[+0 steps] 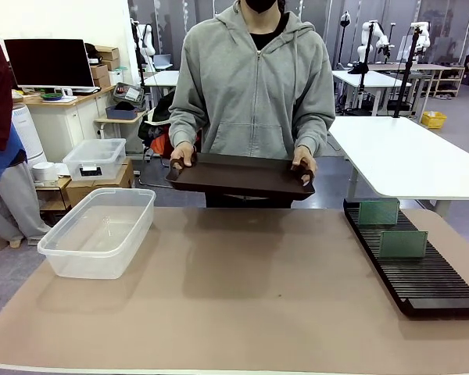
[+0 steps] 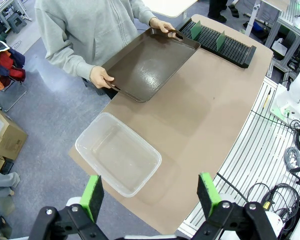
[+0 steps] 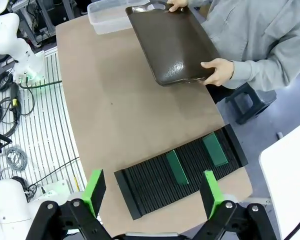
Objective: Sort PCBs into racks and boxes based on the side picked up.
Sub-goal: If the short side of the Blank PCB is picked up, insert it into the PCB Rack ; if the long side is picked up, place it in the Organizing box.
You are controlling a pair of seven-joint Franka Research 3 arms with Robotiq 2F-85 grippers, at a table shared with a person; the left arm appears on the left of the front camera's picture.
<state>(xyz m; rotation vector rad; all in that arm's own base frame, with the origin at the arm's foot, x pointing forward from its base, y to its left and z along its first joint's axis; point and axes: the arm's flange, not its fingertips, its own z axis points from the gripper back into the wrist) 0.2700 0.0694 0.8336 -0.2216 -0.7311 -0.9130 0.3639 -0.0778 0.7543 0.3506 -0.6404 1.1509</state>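
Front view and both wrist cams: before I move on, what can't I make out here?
- Tray top, front view: seen edge-on, surface hidden; it looks bare from the left wrist.
- PCBs: plain green faces, details too small.
- Clear tub, right wrist view: far end cut by the top edge.
- Tool bases, wrist views: cropped at the bottom.

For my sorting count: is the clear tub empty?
Empty. The clear tub shows only its bare bottom; both green boards stand upright in the black rack.
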